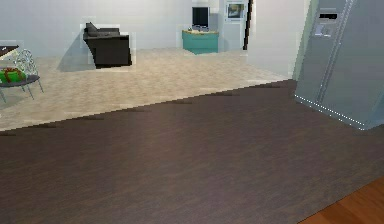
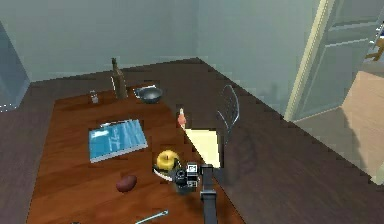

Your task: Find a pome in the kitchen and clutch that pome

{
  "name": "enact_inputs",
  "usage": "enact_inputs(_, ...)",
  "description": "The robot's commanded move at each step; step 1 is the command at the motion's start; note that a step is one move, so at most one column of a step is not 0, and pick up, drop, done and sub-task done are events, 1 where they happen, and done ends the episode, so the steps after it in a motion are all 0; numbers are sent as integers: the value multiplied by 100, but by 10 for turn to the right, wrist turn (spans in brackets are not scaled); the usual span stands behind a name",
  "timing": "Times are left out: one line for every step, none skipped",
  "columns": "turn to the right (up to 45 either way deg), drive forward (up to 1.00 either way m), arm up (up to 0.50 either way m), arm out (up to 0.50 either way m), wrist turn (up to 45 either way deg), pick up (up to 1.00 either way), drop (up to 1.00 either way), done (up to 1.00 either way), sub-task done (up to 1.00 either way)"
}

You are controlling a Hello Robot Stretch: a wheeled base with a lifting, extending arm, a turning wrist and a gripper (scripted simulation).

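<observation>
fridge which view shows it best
The forward view: the fridge stands at its right, door front and dark panel plain. At the arm side view's left edge a grey-blue slab is likely part of it.

In the arm side view the table (image 2: 70, 150) is reddish-brown wood, smooth with a dull sheen. At its far end a bottle (image 2: 117, 78) looks like dark glass, and the bowl (image 2: 150, 94) to its right like grey polished metal. A blue book has a glossy cover. The chair (image 2: 229, 112) on the right has a thin metal wire frame. The round yellow fruit (image 2: 167, 160) is smooth-skinned. The arm (image 2: 209, 205) is matt black. In the forward view the near floor (image 1: 200, 150) is dark matt wood planking, the far floor (image 1: 140, 80) is pale mottled tile, and the fridge (image 1: 345, 60) is smooth grey metal.
</observation>
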Motion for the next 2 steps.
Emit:
enact_inputs(0, 0, 10, 0, 0, 0, 0, 0, 0)
enact_inputs(0, 0, 0, 0, 0, 0, 0, 100, 0)
